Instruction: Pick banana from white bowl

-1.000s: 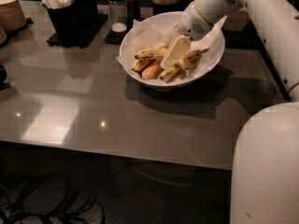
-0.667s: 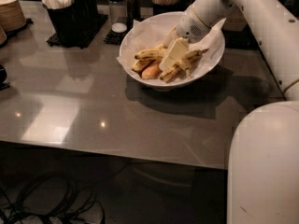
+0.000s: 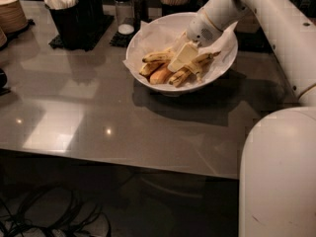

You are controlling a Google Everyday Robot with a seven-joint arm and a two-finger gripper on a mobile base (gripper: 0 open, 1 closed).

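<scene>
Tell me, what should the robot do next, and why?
Probably ease the pincer down a little onto the nearest of the bananas to get hold of one. The pincer is down inside the bowl, right on the pile, and the bananas all seem to lie on the paper, none raised.

One table (image 3: 98, 112), one bowl (image 3: 163, 18) at its 1 o'clock with four or five bananas (image 3: 158, 57) — they overlap, so the count is unsure. One gripper (image 3: 183, 59) over them. One black caddy (image 3: 74, 23) at 11 o'clock — two shakers (image 3: 122, 6) at 12.
</scene>
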